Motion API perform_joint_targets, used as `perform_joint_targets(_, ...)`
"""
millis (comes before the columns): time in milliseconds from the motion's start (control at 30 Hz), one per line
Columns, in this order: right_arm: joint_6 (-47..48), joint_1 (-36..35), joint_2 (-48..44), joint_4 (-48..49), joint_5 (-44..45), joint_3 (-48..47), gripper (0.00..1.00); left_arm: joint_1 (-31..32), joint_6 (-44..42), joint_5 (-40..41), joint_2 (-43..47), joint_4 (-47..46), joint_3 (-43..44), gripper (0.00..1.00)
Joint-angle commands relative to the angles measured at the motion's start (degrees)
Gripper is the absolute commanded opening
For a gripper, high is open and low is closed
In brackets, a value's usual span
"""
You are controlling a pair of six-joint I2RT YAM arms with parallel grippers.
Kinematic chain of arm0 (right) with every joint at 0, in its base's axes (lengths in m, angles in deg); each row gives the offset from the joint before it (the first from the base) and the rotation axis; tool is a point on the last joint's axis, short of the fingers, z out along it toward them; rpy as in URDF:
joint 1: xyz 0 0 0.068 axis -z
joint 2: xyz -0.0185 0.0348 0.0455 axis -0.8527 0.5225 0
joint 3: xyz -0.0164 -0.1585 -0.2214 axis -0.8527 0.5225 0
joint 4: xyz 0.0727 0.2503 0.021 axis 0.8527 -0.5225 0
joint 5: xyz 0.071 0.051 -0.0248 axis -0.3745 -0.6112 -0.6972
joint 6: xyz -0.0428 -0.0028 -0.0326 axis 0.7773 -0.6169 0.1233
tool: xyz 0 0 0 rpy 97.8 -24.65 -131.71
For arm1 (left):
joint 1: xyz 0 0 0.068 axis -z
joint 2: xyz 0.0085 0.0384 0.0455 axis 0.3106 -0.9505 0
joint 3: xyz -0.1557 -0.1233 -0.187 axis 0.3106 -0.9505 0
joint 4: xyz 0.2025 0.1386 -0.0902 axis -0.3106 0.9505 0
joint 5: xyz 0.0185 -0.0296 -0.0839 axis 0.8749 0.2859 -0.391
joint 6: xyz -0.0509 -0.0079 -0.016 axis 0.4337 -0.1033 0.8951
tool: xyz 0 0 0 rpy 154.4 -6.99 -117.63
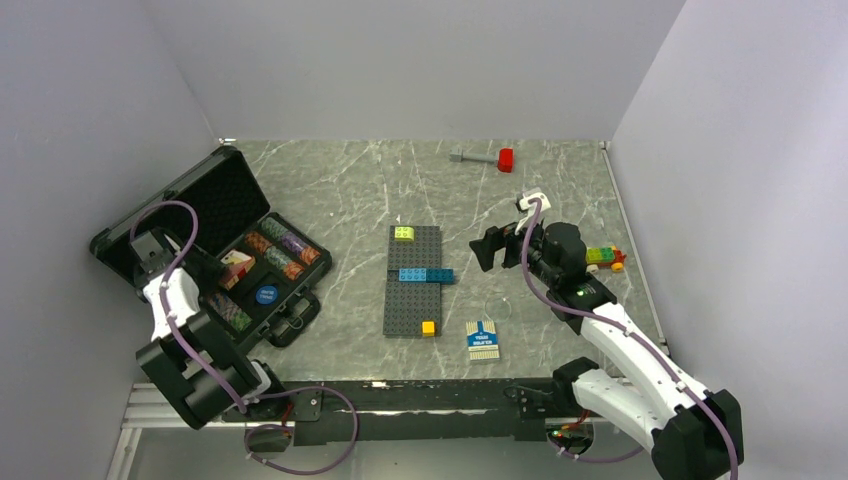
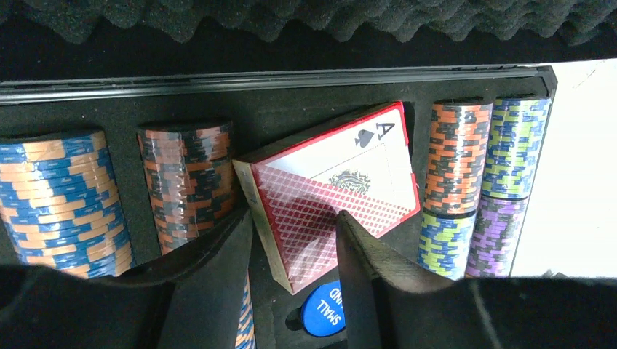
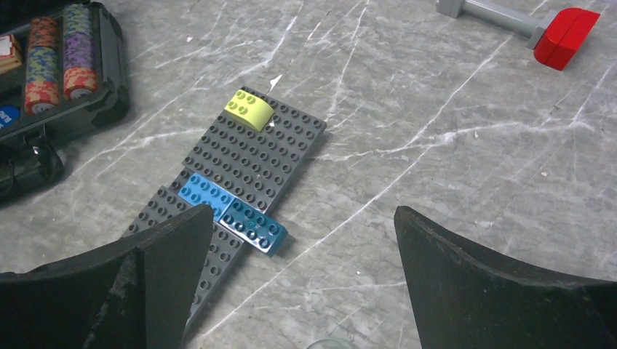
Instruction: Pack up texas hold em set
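The black case [image 1: 160, 225] lies open at the left, with chip stacks [image 1: 283, 252] in its slots. In the left wrist view the pink card pack [image 2: 331, 174] lies tilted in the case's middle slot, above a blue button [image 2: 327, 309]. My left gripper [image 2: 295, 214] straddles the pack's lower corner, jaws partly closed against it. The pack [image 1: 237, 263] and blue button [image 1: 265, 294] also show in the top view. The blue-white card pack [image 1: 484, 340] lies on the table near the front. My right gripper [image 1: 490, 250] hangs open and empty above the table. The orange and red-triangle buttons are out of view.
A dark grey baseplate [image 1: 413, 290] with yellow-green, blue and orange bricks lies mid-table, and shows in the right wrist view [image 3: 255, 156]. A red-headed hammer [image 1: 485, 157] lies at the back. Coloured bricks [image 1: 603, 257] sit at the right. A clear round disc [image 1: 497, 305] lies by the blue-white pack.
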Motion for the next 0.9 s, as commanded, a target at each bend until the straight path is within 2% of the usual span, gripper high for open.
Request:
perform_joint_targets(0, 0.0, 0.2, -0.8, 2.7, -0.7, 0.0, 1.0, 1.3, -2.0, -0.1, -2.1, 0.6, 2.5, 0.48)
perform_joint_targets(400, 0.1, 0.2, -0.6, 2.9, -0.8, 0.1, 1.0, 4.5, -2.9, -1.0, -6.5, 0.5, 4.3, 0.46)
perform_joint_targets(600, 0.1, 0.2, -0.6, 2.9, -0.9, 0.1, 1.0, 4.8, -3.5, 1.6, -5.1, 1.8, 4.6, 0.51)
perform_joint_targets(733, 0.2, 0.2, -0.5, 3.0, -1.1, 0.2, 1.0, 4.8, -3.7, 5.8, -2.7, 2.8, 5.0, 0.6)
perform_joint_targets(867, 0.2, 0.2, -0.6, 3.2, -1.3, 0.2, 1.0, 5.6, -4.8, 11.6, 0.5, 3.4, 5.0, 0.63)
